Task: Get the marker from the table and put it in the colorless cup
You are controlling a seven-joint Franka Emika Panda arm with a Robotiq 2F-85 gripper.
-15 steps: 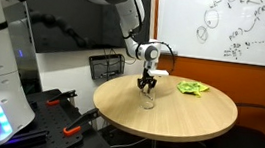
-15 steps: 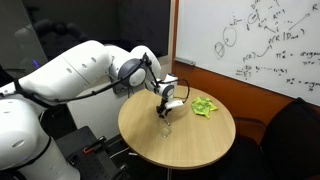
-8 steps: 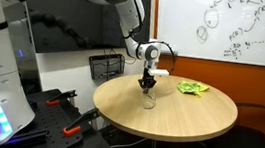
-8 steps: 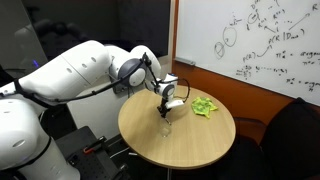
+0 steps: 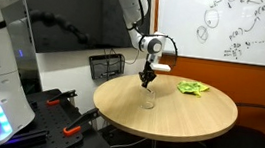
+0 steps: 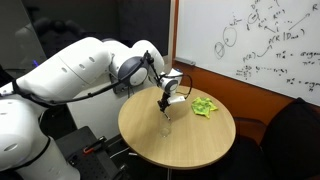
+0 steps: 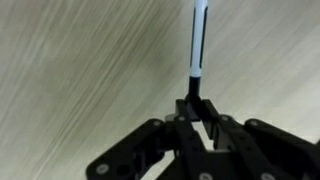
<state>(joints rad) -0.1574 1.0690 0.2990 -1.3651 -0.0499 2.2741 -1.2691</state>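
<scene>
In the wrist view the claw (image 7: 197, 108) comes in from the bottom of the frame. Its two dark fingers (image 7: 186, 112) are drawn close together and clamp the marker (image 7: 197, 40) between them. Only the narrow marker separates the fingers, and the grip is on its dark lower end. The white barrel stands out from the fingertips toward the upper edge of the frame, a little right of the centre. Behind it there is only the wood grain of the round table (image 7: 80, 80).

In an exterior view the claw (image 5: 148, 81) hangs in the middle of the frame, above the table (image 5: 198, 117) and apart from its surface. The colorless cup (image 5: 149, 102) stands upright on the table just below the claw. The marker is too small to see there. A green object (image 5: 192, 88) lies on the table to the right of the claw, and a whiteboard (image 5: 249, 27) fills the upper right.
</scene>
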